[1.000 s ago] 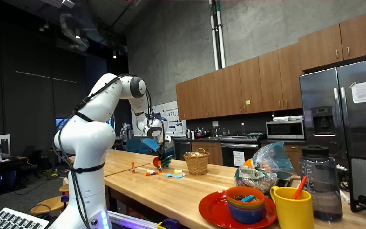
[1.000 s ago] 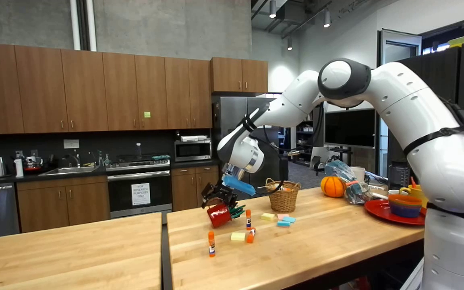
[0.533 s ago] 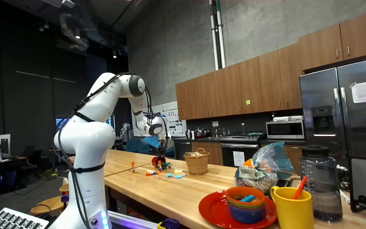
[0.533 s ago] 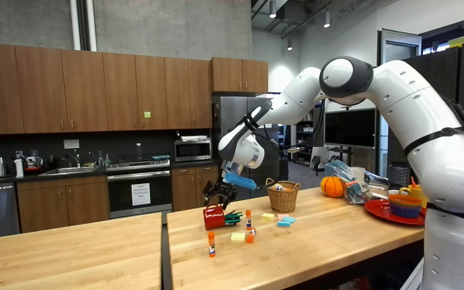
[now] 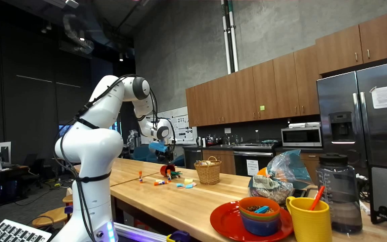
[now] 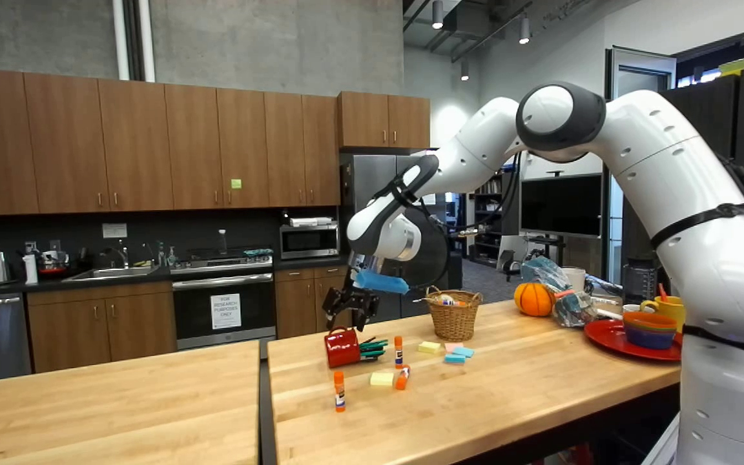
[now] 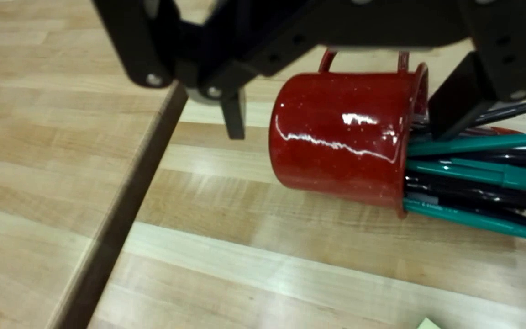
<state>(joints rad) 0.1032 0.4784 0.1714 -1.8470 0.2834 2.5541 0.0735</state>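
Lying on its side on a wooden tabletop (image 6: 507, 381), left of a wicker basket (image 6: 453, 320) in both exterior views, a red mug (image 6: 343, 349) holds teal and black pens (image 7: 477, 172) that can be told apart only in the wrist view. An exterior view shows an orange pumpkin (image 6: 534, 299) almost whole at far right; a plastic bag (image 5: 281, 178) hides most of it in an exterior view where a blue object (image 5: 262, 210), seen nowhere else, sits in stacked bowls (image 5: 259, 225) at near right. An upright glue stick (image 5: 169, 175) covers part of the mug in that view. In the wrist view, the gripper (image 7: 340, 128) masks part of the mug's handle (image 7: 327, 60), and a yellow-green corner (image 7: 427, 325) is cut off at the near edge. Spread wide and empty, the fingers (image 7: 234, 119) hang just above the mug; whether they touch the mug or its pens cannot be told.
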